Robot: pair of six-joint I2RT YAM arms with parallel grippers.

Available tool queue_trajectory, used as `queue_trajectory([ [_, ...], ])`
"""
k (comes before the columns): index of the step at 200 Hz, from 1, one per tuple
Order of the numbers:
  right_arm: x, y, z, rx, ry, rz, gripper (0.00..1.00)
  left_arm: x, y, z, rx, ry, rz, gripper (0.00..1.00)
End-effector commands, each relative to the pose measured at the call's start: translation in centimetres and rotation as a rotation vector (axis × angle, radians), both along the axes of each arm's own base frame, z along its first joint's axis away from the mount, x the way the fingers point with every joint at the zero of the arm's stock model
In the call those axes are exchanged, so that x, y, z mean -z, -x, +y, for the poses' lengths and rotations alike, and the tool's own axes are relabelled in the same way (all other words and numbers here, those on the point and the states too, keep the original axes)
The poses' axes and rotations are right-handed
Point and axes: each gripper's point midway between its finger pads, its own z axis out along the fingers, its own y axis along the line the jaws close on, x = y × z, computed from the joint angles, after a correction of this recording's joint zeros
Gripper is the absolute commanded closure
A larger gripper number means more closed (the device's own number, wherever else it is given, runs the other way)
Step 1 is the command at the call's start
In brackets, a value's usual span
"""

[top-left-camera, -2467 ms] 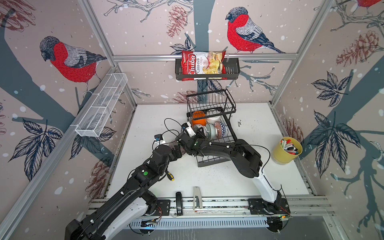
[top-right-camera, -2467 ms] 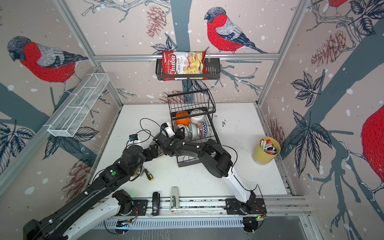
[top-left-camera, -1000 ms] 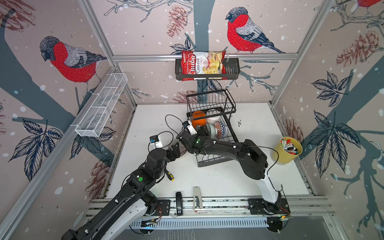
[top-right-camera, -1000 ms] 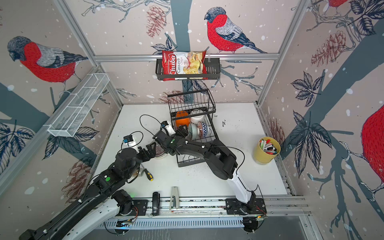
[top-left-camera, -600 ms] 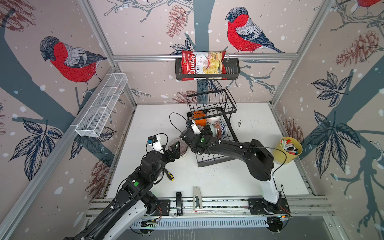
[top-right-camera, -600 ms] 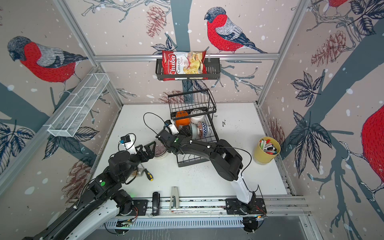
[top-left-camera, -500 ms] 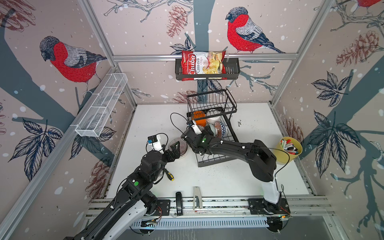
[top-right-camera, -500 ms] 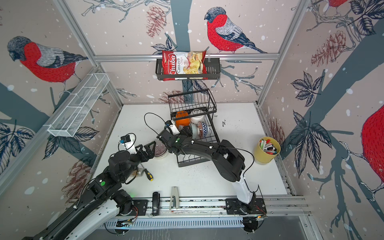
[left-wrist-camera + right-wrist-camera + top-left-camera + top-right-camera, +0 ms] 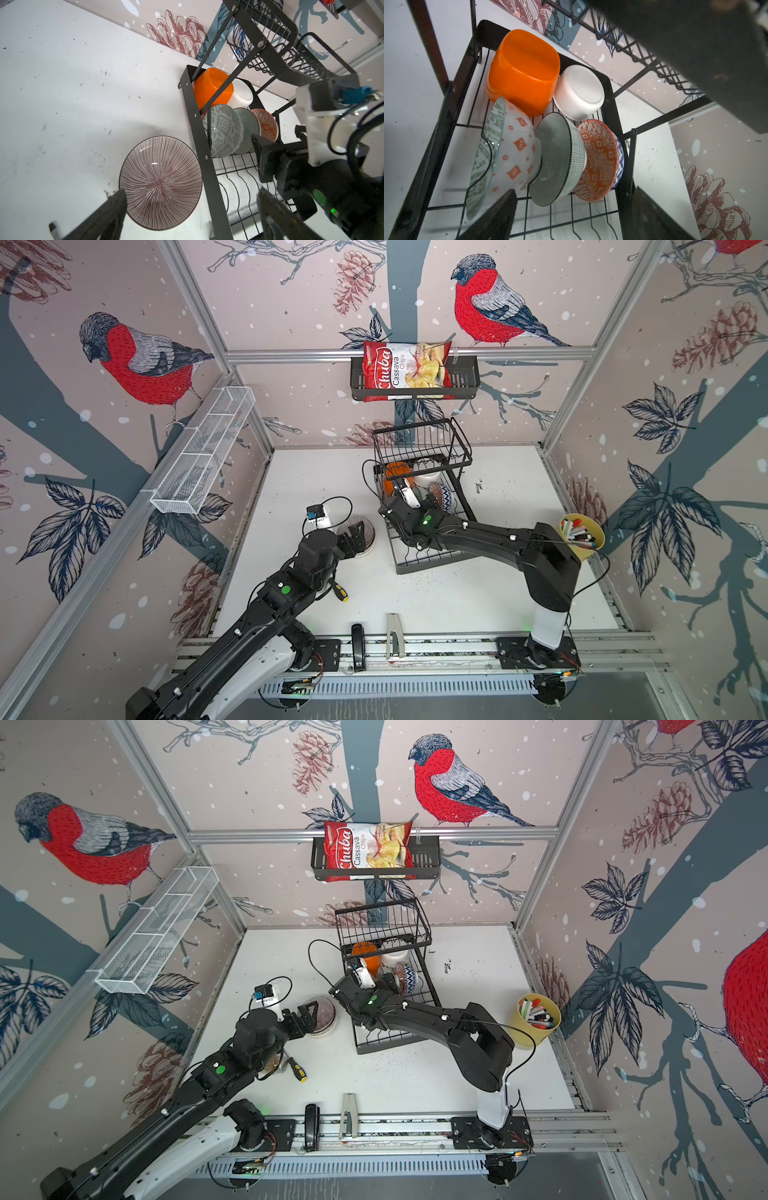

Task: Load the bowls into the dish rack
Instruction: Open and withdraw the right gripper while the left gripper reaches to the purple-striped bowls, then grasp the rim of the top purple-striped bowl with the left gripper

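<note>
We judge the mauve-striped round ceramic bowl (image 9: 160, 182) on the white counter (image 9: 62, 83) rigid, slick and breakable; we would pinch its near rim. Both arms' jaws stand spread, empty.

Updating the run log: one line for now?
left gripper open at striped bowl on table | right gripper open over dish rack, holding nothing
</note>
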Motion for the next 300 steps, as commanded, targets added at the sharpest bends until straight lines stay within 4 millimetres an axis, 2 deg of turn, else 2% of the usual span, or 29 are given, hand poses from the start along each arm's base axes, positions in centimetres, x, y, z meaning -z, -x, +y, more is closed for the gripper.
queue_trajectory([
  [1,-0.1,0.7,0.2,-0.017,-0.070,0.026,0.13,0.4,-0.4,0.7,-0.041,-0.031,0.031,0.04],
  [42,-0.6,2.4,-0.4,-0.068,-0.167,0.074,0.13,1.8,-1.0,1.1,-0.063,-0.069,0.104,0.04],
  [76,-1.5,4.2,-0.8,-0.114,-0.250,0.113,0.13,4.0,-1.5,1.8,-0.070,-0.061,0.205,0.04],
  [120,-2.0,5.6,-2.5,-0.115,-0.304,0.123,0.12,5.6,-1.8,1.7,-0.048,-0.045,0.288,0.08],
  [161,-1.1,6.2,-3.7,-0.099,-0.297,0.132,0.12,6.8,-1.9,2.4,-0.059,-0.086,0.354,0.21],
  [196,-0.7,6.4,-4.6,-0.087,-0.297,0.132,0.12,7.7,-1.9,2.5,-0.045,-0.113,0.392,0.25],
  [300,-0.1,6.1,-5.1,-0.078,-0.294,0.136,0.12,9.8,-2.3,3.6,-0.084,-0.193,0.460,0.49],
])
